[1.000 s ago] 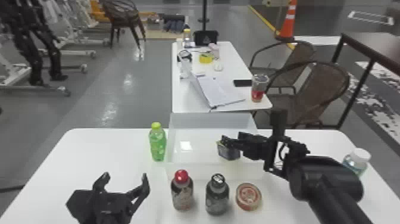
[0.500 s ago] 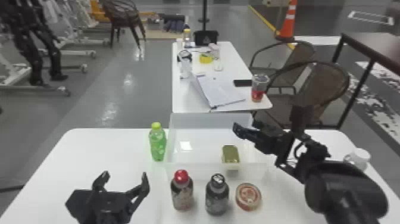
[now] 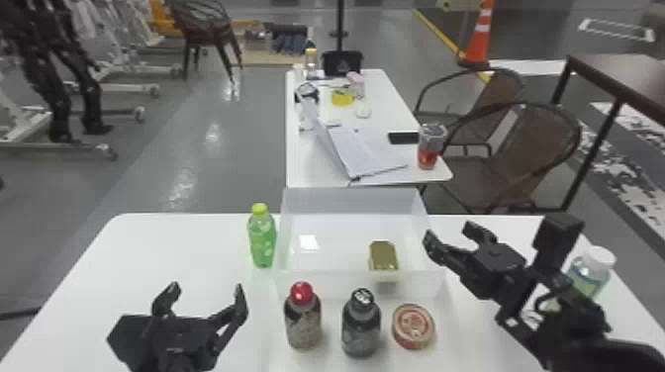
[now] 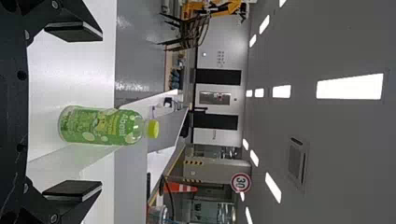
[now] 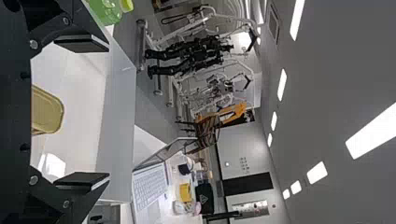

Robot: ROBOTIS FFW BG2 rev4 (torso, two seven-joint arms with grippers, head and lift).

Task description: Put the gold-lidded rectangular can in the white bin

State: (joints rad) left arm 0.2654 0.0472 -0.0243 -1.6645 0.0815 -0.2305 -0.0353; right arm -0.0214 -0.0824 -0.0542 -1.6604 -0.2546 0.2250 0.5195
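Note:
The gold-lidded can [image 3: 383, 255] rests inside the white bin [image 3: 354, 284], near its front right part, lid up. Over the bin's right edge, my right gripper [image 3: 452, 237] stands open and apart from the can. In the right wrist view the can's gold lid [image 5: 46, 111] lies beyond the gap of my right gripper [image 5: 84, 112], whose fingers are wide apart. My left gripper [image 3: 207, 293] is parked open at the front left of the table; in the left wrist view nothing is between the fingers of my left gripper [image 4: 74, 112].
A green bottle [image 3: 262, 237] stands against the bin's left side. In front of the bin are a red-capped bottle [image 3: 303, 316], a black-capped bottle [image 3: 361, 324] and a round tin [image 3: 413, 326]. A white-capped bottle [image 3: 589, 272] is beside my right arm.
My right gripper has let go of the can and moved away from it to the right. The can stays in the bin with its lid visible. The left arm has kept still.

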